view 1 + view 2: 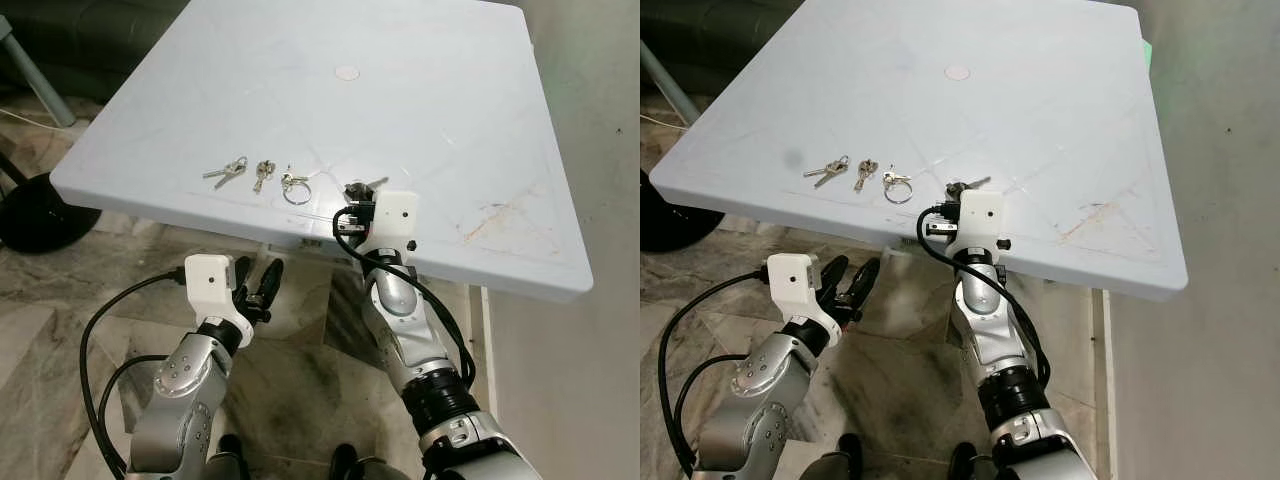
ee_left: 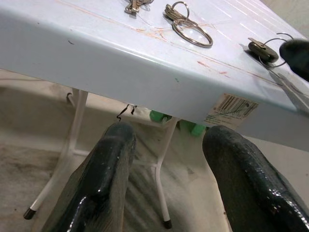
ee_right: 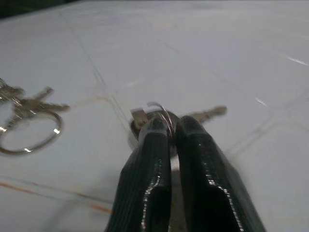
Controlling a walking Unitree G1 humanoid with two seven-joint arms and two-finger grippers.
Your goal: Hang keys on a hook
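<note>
Several small key sets lie in a row near the front edge of the white plastic table (image 1: 440,110). From the left these are a silver pair (image 1: 226,171), a brass-toned bunch (image 1: 263,174) and a bunch with a large ring (image 1: 295,185). My right gripper (image 3: 169,126) rests on the tabletop, shut on the ring of a fourth key bunch (image 3: 205,114), whose key blade sticks out past the fingertips. That gripper (image 1: 357,195) sits just right of the ringed bunch. My left gripper (image 1: 256,280) hangs open below the table's front edge, with nothing between its fingers (image 2: 111,159).
A round white plug (image 1: 347,72) marks the table's middle. A black round base (image 1: 35,210) stands on the marble floor to the left. Thin white table legs (image 2: 161,179) and a barcode sticker (image 2: 231,107) are under the edge. A pale wall rises close on the right.
</note>
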